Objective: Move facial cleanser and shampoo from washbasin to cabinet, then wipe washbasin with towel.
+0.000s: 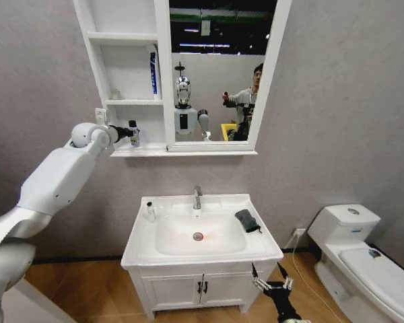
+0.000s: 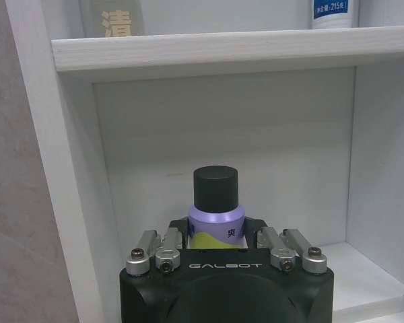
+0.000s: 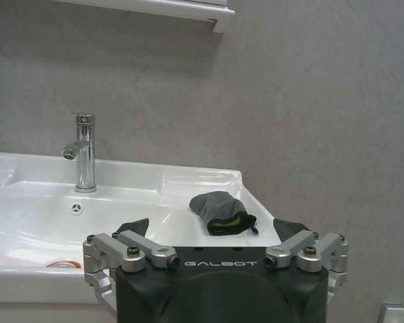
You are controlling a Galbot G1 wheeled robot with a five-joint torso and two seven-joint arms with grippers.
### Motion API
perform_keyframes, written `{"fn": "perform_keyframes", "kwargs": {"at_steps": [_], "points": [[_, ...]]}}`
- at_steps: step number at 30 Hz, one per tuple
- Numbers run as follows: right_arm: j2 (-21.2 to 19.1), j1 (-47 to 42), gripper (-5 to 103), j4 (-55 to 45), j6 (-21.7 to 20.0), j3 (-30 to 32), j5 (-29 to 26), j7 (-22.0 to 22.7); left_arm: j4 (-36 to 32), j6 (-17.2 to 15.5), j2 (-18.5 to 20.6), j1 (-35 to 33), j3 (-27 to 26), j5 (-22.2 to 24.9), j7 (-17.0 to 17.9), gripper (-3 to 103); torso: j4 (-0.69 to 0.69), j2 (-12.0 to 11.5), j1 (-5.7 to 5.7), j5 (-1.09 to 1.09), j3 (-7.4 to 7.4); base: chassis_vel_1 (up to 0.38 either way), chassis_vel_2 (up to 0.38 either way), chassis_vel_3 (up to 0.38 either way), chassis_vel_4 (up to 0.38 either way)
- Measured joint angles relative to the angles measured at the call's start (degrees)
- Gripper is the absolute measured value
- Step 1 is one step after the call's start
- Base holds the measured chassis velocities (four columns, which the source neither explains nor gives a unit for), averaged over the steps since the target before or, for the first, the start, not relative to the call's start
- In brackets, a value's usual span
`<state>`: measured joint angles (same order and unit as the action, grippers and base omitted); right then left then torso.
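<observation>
Cabinet [image 1: 128, 81] on the wall above the washbasin [image 1: 202, 252]; lowest niche holds a purple bottle w/ black cap [image 2: 215, 208], upright on the shelf. Left gripper [image 2: 219, 237] reaches into that niche, fingers either side of the bottle, pinching it. Blue-labelled tube [image 1: 153, 74] stands in the middle niche. Towel [image 1: 247, 220] lies crumpled on the basin's right ledge, near the faucet [image 1: 197, 197]. Right gripper [image 1: 269, 281] hangs low in front of the vanity [image 1: 202, 291], fingers spread, nothing between them.

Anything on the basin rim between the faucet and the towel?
Nothing: in the right wrist view the washbasin rim between faucet and towel is bare white ceramic.
</observation>
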<state>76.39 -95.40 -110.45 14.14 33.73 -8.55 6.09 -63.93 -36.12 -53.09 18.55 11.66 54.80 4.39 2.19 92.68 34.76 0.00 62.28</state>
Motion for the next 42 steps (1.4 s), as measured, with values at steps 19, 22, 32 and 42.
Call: {"fn": "perform_keyframes", "kwargs": {"at_steps": [19,22,32,42], "points": [[0.1,0.5,100,0.3,0.2,0.1,0.1,0.4,-3.3,2.9,2.7,-5.6,-5.3,-1.3,-0.9,77,0.02,0.0,0.00,0.00,0.00,0.000,0.000,0.000,0.000],[0.2,0.5,100,0.3,0.1,0.0,0.1,0.3,-9.7,3.2,6.2,-9.8,-8.4,0.9,-1.2,88,0.02,0.0,0.01,-0.01,0.00,0.000,0.000,0.000,0.000],[0.8,0.4,100,-0.8,-1.0,-0.4,1.1,1.4,-38.6,9.6,18.6,-39.1,-22.1,2.6,-4.8,100,0.00,0.0,-0.01,0.02,-0.02,0.000,0.000,0.000,0.000],[1.0,-2.4,100,-8.4,-2.7,0.4,1.1,3.4,-40.4,24.8,4.5,-69.1,-27.4,-21.2,3.5,99,0.00,0.0,-0.01,0.00,0.00,0.000,0.000,0.000,0.000]]}}
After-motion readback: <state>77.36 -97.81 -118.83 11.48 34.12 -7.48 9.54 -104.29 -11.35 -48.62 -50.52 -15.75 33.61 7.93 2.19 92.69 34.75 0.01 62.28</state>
